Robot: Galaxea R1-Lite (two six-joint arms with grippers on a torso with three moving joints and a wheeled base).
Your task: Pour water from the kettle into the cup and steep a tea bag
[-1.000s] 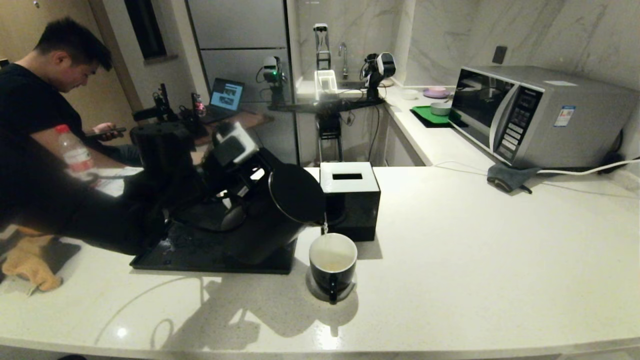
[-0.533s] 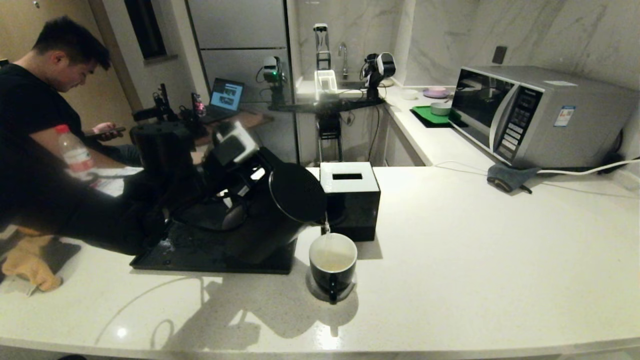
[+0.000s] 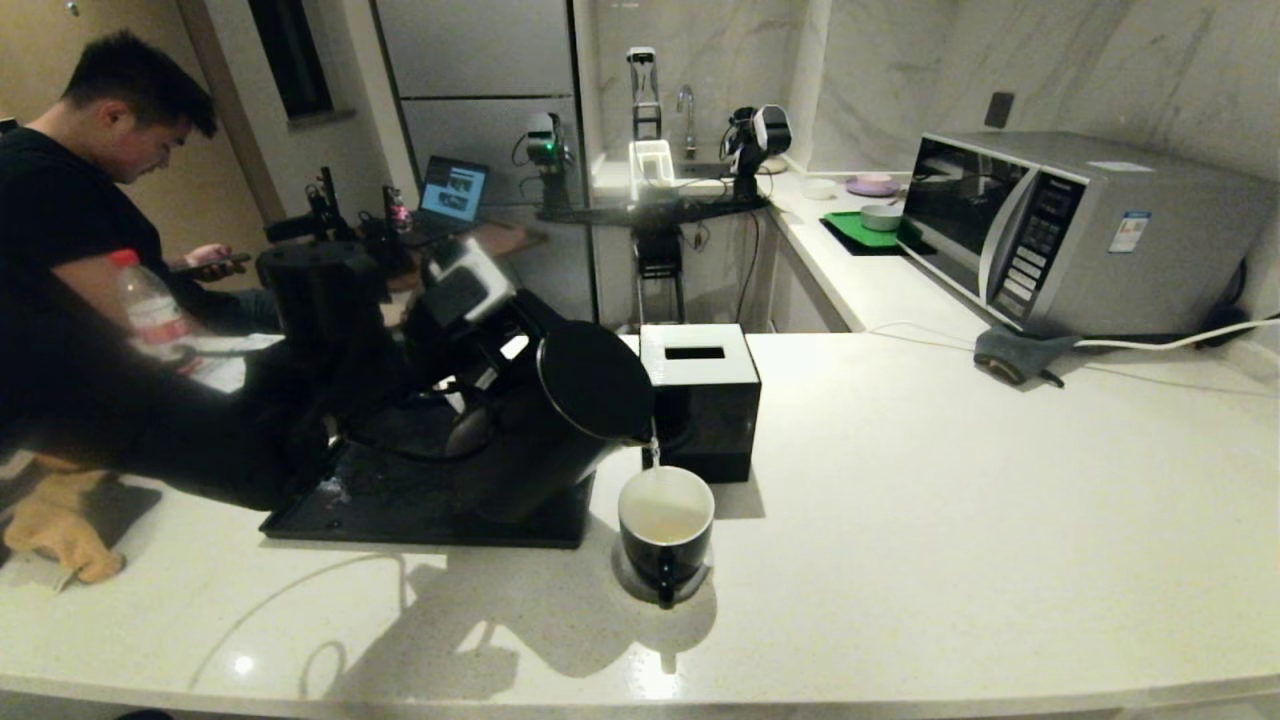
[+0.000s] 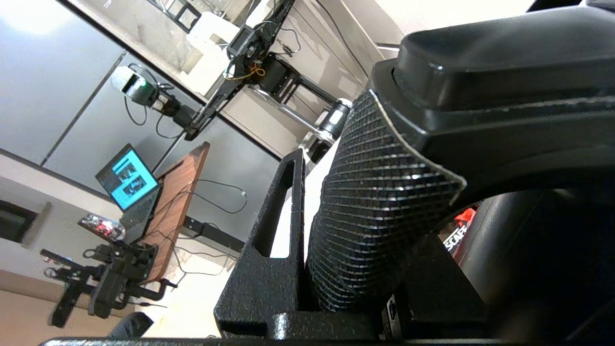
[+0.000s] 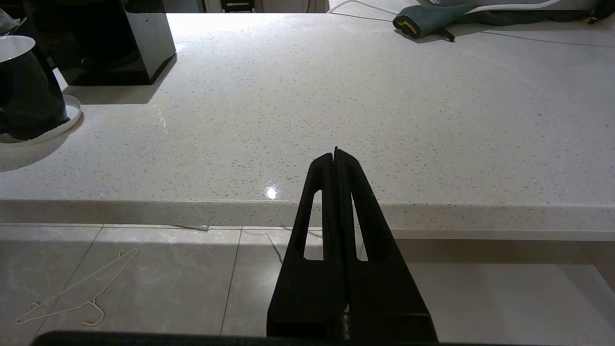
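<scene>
The matte black kettle [image 3: 560,420] is tipped toward the right above the black tray. A thin stream of water [image 3: 654,455] falls from its spout into the black cup [image 3: 666,525]. The cup stands upright on a small white saucer [image 3: 690,590], with pale liquid low in its white interior. My left gripper [image 3: 478,385] is shut on the kettle's handle; in the left wrist view the ribbed handle grip [image 4: 379,202] fills the space beside one finger [image 4: 278,226]. My right gripper [image 5: 335,154] is shut on nothing, parked above counter height, just past the front edge. The tea bag is out of view.
A black tissue box [image 3: 700,400] stands right behind the cup. Under the kettle lies a black tray [image 3: 400,515]. A microwave [image 3: 1080,230] and grey cloth [image 3: 1020,355] are at the far right. At the left are a seated man [image 3: 90,190], a bottle [image 3: 150,305] and a tan cloth [image 3: 60,520].
The kettle has risen and tipped very slightly; the stream keeps running into the cup. The right arm has not moved.
</scene>
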